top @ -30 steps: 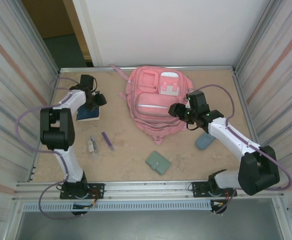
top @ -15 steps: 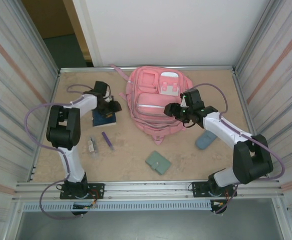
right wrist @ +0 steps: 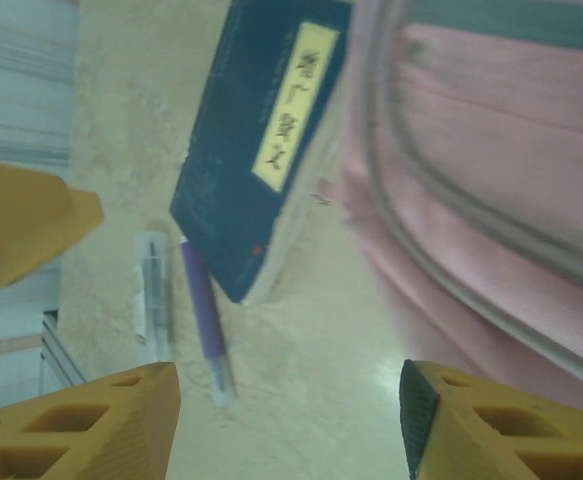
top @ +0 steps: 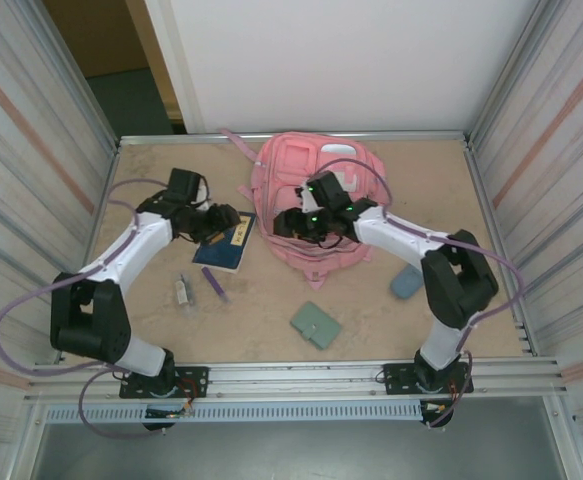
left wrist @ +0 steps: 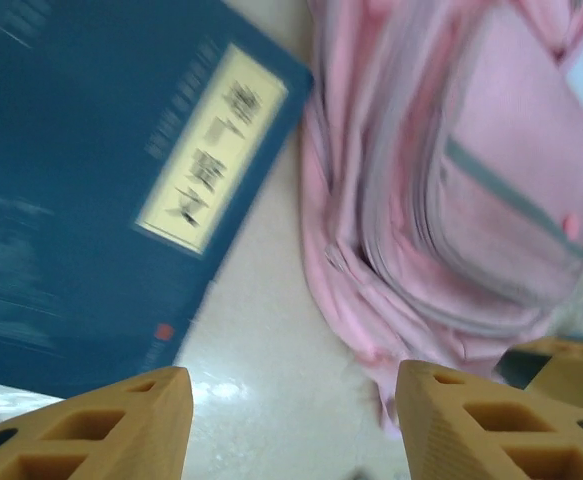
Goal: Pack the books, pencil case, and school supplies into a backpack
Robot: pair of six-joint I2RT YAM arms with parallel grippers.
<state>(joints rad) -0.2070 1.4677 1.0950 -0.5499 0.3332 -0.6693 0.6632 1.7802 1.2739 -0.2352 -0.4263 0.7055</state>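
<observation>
Both empty and half-open: our left claw (left wrist: 291, 375) hovers by the dark blue book (top: 229, 248) beside the pink backpack (top: 296, 165); right claw (right wrist: 288, 368) poised, we reckon, to open it.

**Light:** bright, even, from overhead. The white wall (top: 351, 60) behind the backpack (top: 291, 165) was close to washed out, and the doorway (top: 121, 100) to its far left was dim.
**Shadows:** soft and shallow along the backpack's near rim.
**Glare:** in the left wrist view, a pale sheen lay on the table (left wrist: 261, 370) just beside the backpack.
**Blur:** the left wrist view was smeared throughout, with the book (left wrist: 71, 220) print streaked and the backpack seams doubled. The right wrist view was milder, merely soft.
**Distortion:** the top view was sharp, but the side walls (top: 31, 150) splayed outward either side of the backpack.
</observation>
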